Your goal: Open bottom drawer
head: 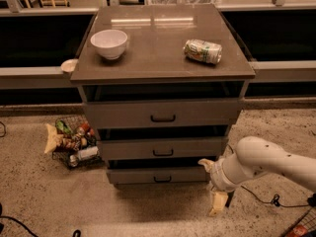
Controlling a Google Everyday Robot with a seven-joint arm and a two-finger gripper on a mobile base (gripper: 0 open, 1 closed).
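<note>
Presently, the single camera view looks down on a grey-brown counter (158, 63) with three drawers stacked under its front edge. The bottom drawer (148, 175) sits lowest, just above the floor (148, 211), its front the narrowest of the three. A small black bar handle (162, 179) is at the middle of the front, and a dark strip shows along its top. The middle drawer (163, 147) and top drawer (163, 113) sit above it. The white arm (276, 163) enters from the right, low down, below the counter's front right corner. Its gripper (213, 184) is close to the floor, just beside the right end of the bottom drawer front. Contact with the drawer cannot be confirmed, but the gripper is released. A white bowl (109, 43) stands upright near the counter's left edge. A can (203, 51) lies on its side toward the right edge. A wire basket (71, 143) of packets rests on the floor beyond the left edge. A dark cable (261, 200) runs along the floor at right.
</note>
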